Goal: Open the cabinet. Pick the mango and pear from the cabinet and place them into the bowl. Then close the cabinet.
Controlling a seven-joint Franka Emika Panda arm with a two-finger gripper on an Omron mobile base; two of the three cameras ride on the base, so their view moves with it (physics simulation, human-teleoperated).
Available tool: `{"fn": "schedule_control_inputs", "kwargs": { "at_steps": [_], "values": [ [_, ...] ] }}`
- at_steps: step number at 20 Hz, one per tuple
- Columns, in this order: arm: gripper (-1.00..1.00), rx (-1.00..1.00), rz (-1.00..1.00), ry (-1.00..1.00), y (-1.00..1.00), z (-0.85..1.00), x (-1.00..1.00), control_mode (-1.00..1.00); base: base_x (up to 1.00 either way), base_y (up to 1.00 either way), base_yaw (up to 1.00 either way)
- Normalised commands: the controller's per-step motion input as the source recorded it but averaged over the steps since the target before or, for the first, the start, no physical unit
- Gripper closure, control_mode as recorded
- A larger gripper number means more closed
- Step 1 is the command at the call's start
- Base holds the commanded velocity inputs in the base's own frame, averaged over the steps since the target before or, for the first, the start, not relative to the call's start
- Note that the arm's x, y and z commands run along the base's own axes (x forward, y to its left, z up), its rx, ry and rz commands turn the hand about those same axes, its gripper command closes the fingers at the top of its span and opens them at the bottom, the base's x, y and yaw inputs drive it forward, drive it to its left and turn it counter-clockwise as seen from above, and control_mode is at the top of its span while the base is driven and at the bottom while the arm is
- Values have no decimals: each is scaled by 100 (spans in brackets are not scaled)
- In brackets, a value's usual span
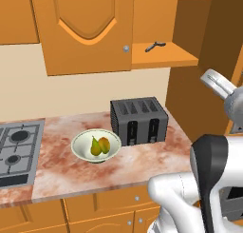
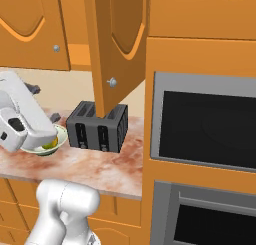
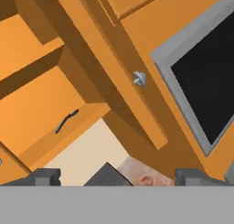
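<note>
Cabinet (image 1: pixel 85 32) first: we see its right door (image 2: pixel 117 49) swung wide open, knob (image 3: pixel 139 78) facing the hand camera, and a small dark utensil (image 1: pixel 155 46) lying on the bare shelf inside. Below it, on the marble counter (image 1: pixel 95 172), the black toaster (image 1: pixel 139 120) stands just beside the bowl (image 1: pixel 81 149). In the bowl we find the pear (image 1: pixel 95 146) and the mango (image 1: pixel 104 144), touching. Our gripper (image 3: pixel 119 176) hangs near the open door, fingers spread apart and holding nothing.
</note>
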Motion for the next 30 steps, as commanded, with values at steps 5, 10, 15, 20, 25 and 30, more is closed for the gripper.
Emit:
{"fn": "schedule_control_inputs", "kwargs": {
  "at_steps": [5, 10, 15, 20, 25, 30],
  "values": [
    [-100, -8, 0, 1, 9, 0, 0, -100, 0, 0, 0],
    [-100, -48, 2, -3, 0, -7, -21, -100, 0, 0, 0],
    [-100, -49, 0, -10, -1, -20, -18, -100, 0, 0, 0],
    [-100, -17, 0, -4, -14, 0, 0, -100, 0, 0, 0],
    [-100, 0, 3, -4, -32, 0, 0, -100, 0, 0, 0],
    [-100, 0, 9, -6, -60, 0, 0, -100, 0, 0, 0]
  ]
}}
